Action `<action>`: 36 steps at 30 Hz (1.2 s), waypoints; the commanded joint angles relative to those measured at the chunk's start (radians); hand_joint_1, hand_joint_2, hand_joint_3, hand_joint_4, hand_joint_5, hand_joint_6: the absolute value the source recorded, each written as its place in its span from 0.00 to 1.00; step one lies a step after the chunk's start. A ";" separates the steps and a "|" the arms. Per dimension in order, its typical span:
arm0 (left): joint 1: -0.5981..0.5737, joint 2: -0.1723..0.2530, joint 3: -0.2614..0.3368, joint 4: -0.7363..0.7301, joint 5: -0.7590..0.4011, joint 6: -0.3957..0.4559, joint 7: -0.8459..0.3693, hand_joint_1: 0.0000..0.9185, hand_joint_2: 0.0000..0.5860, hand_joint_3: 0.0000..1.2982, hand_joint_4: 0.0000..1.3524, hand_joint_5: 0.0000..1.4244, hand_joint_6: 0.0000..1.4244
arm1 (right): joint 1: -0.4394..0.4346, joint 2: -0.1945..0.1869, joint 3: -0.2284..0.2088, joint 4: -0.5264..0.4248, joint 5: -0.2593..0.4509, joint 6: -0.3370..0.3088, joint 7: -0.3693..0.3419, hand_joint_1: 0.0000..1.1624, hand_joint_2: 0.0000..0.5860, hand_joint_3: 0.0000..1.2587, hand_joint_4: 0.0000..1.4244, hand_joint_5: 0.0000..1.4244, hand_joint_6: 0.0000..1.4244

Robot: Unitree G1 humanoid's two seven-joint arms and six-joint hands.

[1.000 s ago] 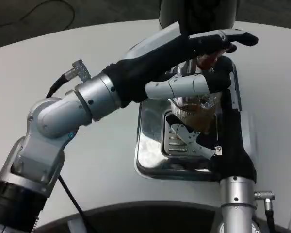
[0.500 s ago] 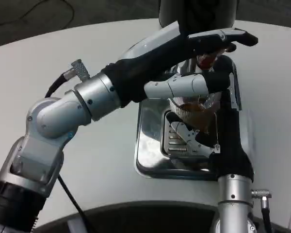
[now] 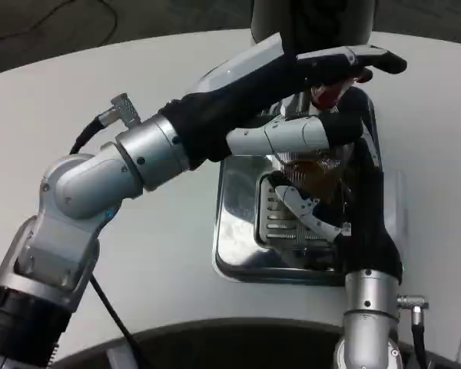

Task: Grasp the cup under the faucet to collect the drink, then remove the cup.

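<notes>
White table (image 3: 138,254) all around, right hand (image 3: 334,196) fingers closing around the cup, brown drink inside. Left hand (image 3: 323,73) fingers are pressed on the faucet (image 3: 326,94). Removal isn't done yet.

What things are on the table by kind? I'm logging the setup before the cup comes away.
Clear cup with brown drink, right hand closing around it: 1
Dispenser with red-tipped faucet, under the left hand: 1
Shiny metal drip tray: 1
Total: 3
</notes>
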 commanded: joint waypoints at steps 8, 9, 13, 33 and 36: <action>0.038 0.034 -0.004 0.031 0.030 0.014 -0.027 0.00 0.04 0.18 0.07 0.10 0.00 | -0.024 -0.004 -0.011 0.036 -0.003 0.004 -0.040 0.76 0.30 0.25 0.34 0.36 0.26; 0.038 0.035 -0.004 0.031 0.030 0.014 -0.027 0.00 0.04 0.18 0.07 0.10 0.00 | -0.025 -0.006 -0.010 0.035 -0.004 0.004 -0.043 0.77 0.30 0.26 0.35 0.37 0.27; 0.042 0.036 -0.002 0.029 0.028 0.012 -0.026 0.00 0.04 0.18 0.07 0.10 0.00 | -0.016 -0.009 -0.009 0.019 -0.009 0.004 -0.051 0.79 0.29 0.31 0.38 0.40 0.32; 0.061 0.033 0.004 -0.003 0.027 0.024 -0.018 0.00 0.04 0.18 0.07 0.10 0.00 | 0.074 0.005 0.002 -0.143 -0.064 0.020 -0.091 0.87 0.24 0.55 0.53 0.64 0.58; 0.068 0.030 0.008 -0.016 0.024 0.031 -0.013 0.00 0.04 0.18 0.07 0.10 0.00 | 0.092 0.004 0.009 -0.177 -0.071 0.025 -0.084 0.87 0.20 0.57 0.55 0.67 0.63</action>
